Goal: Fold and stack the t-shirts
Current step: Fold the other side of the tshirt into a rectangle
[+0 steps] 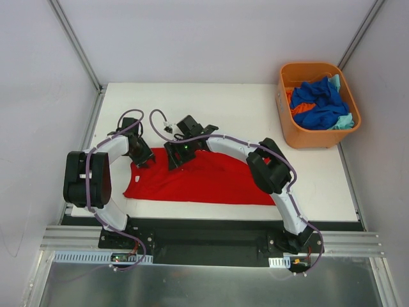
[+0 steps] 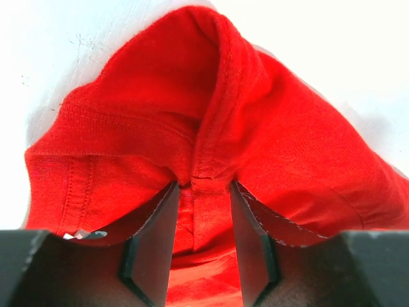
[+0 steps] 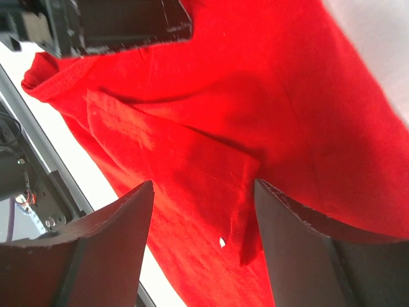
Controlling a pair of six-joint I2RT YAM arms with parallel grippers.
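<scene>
Where the red t-shirt (image 1: 204,182) ends rearward, white table (image 1: 255,109) continues

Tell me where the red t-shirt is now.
Top view: the red t-shirt lies spread on the table, near edge, slightly left of centre, with left gripper and right gripper at its far edge.

Seen from above, the red t-shirt (image 1: 204,182) has its far edge hidden under the arms (image 1: 227,144) — their fingertips show against the cloth. In the tub (image 1: 282,109) the bundled shirts (image 1: 319,105) overlap — their number cannot be told.
</scene>
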